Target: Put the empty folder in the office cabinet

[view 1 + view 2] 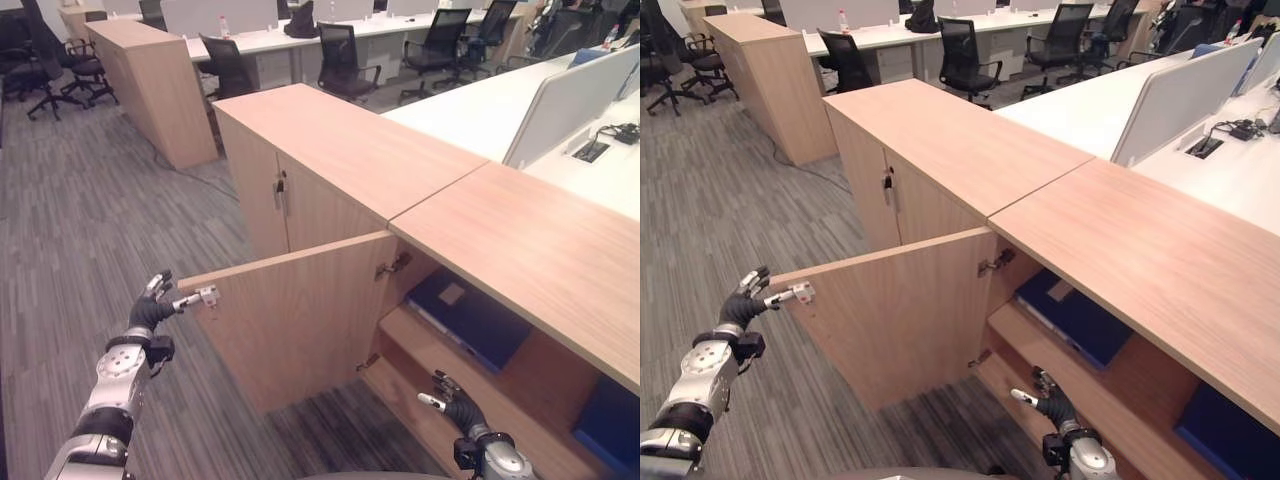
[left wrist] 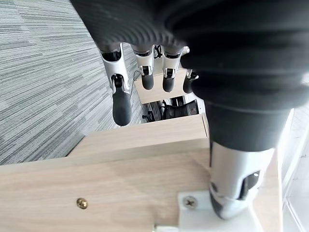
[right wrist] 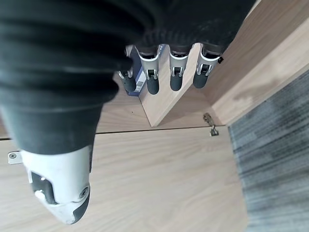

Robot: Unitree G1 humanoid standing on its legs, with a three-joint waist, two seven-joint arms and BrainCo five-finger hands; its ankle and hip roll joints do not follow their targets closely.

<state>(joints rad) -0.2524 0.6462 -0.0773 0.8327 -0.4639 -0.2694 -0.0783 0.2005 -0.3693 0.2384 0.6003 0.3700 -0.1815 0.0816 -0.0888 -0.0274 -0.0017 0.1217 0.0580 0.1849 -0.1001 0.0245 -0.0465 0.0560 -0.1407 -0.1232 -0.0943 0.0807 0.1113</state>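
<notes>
Closing step: folder (image 1: 470, 318) shelved behind cabinet door (image 1: 300, 320). My left hand (image 1: 152, 308), fingers relaxed, at door edge; push next.

Your left hand (image 1: 152, 306) sits at the free edge of the open cabinet door (image 1: 300, 315), fingers relaxed by the metal latch (image 1: 203, 297). Your right hand (image 1: 455, 403) hovers near the lower shelf (image 1: 455, 375), fingers loose. A dark blue folder (image 1: 470, 318) lies on that shelf, farther in.
</notes>
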